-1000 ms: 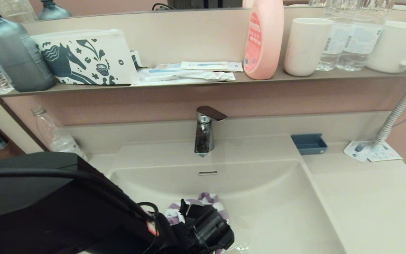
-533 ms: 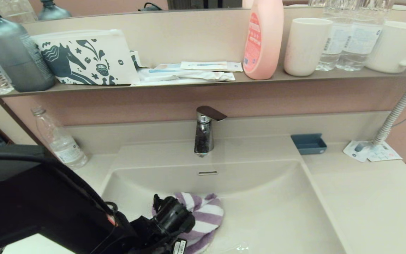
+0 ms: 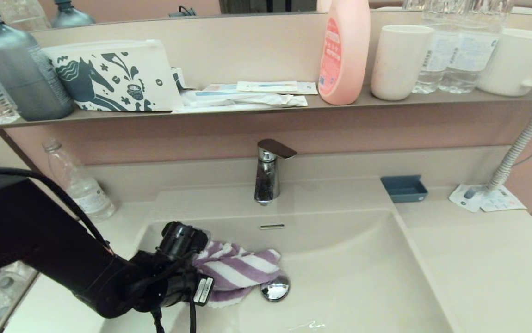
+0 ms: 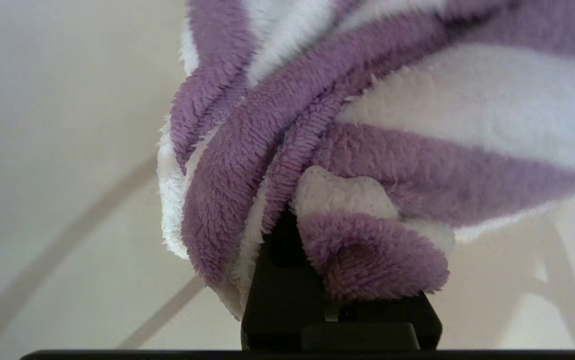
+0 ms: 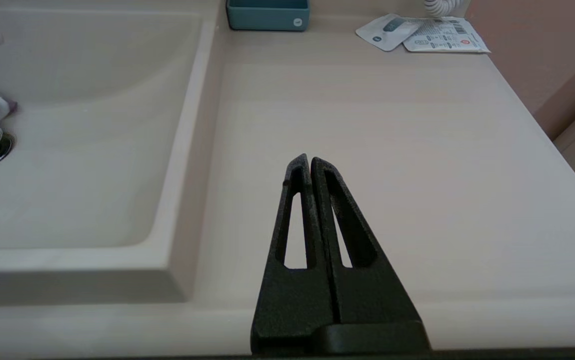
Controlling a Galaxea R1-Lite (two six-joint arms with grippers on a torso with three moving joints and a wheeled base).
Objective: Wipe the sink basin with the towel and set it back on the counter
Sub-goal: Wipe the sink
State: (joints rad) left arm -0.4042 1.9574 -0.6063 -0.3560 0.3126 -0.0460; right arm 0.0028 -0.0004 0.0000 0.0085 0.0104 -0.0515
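While reaching in from the lower left of the head view, left arm slanted down into the sink basin (image 3: 363,259), left gripper (image 3: 197,268) clamped on the towel (image 3: 236,270) near the basin's left wall. Towel draped on the basin floor, its far end touching the chrome drain plug (image 3: 275,288). Against half a second ago: arm swung further left and toward the basin's back wall, towel dragged along, drain plug now uncovered. On the shelf (image 3: 266,108), horse-print pouch (image 3: 113,76), pink bottle (image 3: 344,51) with a red label too small to read, white cup (image 3: 399,61). Faucet (image 3: 268,171) behind the basin, blue dish (image 3: 405,188) on the worktop (image 3: 488,268). Seen from the left wrist, purple and white folds of the towel (image 4: 347,150) bunched over the black gripper (image 4: 287,240), pinched tight, pale basin behind. Seen from the right wrist, right gripper (image 5: 310,161) pressed together, empty, hanging over the worktop (image 5: 367,125) beside the basin (image 5: 92,100); sachets (image 5: 422,34) with illegibly small print at the far edge.
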